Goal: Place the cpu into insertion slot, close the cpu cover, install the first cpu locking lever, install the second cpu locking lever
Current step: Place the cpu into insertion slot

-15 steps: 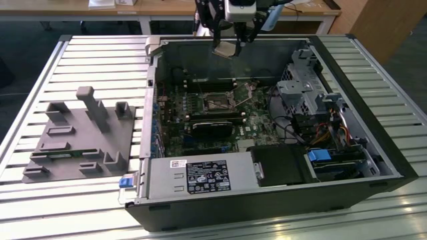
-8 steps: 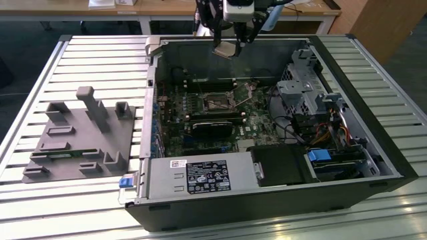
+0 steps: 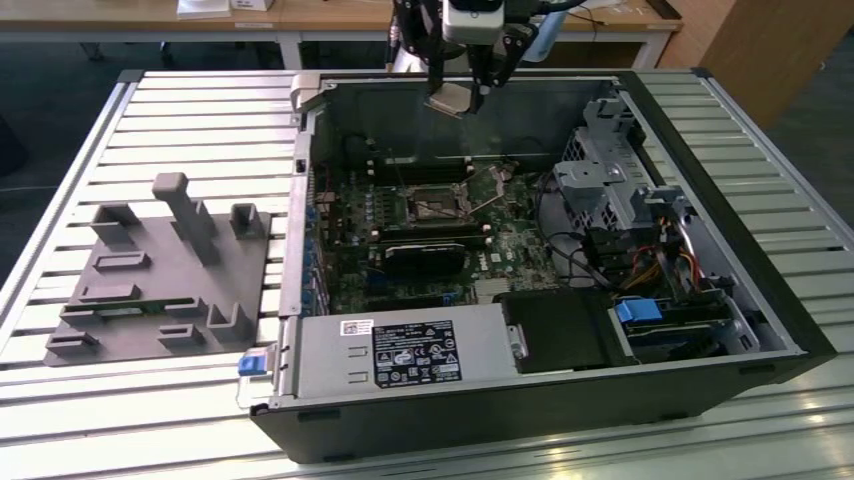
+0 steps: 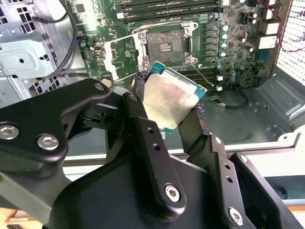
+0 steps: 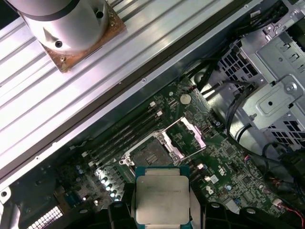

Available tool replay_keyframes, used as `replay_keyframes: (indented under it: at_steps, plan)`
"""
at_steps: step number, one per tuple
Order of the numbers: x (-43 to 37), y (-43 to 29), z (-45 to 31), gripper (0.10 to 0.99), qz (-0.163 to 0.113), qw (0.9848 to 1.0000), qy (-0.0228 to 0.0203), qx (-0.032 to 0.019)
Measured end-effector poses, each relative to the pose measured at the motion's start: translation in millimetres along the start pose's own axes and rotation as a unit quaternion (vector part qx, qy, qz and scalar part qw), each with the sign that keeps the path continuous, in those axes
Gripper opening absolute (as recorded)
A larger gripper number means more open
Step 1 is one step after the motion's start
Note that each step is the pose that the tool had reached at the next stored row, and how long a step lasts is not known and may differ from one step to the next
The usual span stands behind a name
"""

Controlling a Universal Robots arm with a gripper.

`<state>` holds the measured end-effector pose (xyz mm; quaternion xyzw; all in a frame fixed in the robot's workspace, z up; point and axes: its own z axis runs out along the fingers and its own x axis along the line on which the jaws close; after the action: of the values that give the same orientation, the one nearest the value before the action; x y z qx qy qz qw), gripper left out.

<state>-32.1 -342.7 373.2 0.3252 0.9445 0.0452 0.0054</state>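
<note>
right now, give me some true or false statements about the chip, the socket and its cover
1. The gripper holds the chip. True.
2. The chip already sits in the socket. False: the socket is empty and the chip is held above it.
3. The cover is closed over the socket. False: it is swung open beside the socket.
4. A grey holder stands outside the computer case, on the exterior view's left. True.

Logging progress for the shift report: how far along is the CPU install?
Nothing is seated yet. The gripper is shut on the cpu, held above the motherboard. The insertion slot is empty and the cpu cover stands swung open beside it. Placing it, closing the cover and both lever steps are left.
</note>
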Motion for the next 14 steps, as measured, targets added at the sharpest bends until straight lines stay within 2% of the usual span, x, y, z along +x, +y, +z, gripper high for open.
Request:
replay_keyframes:
  at_steps: [14]
  plan:
    - [0.4, 0.4, 0.4, 0.537, 0.031, 0.9995, -0.0028, -0.0005]
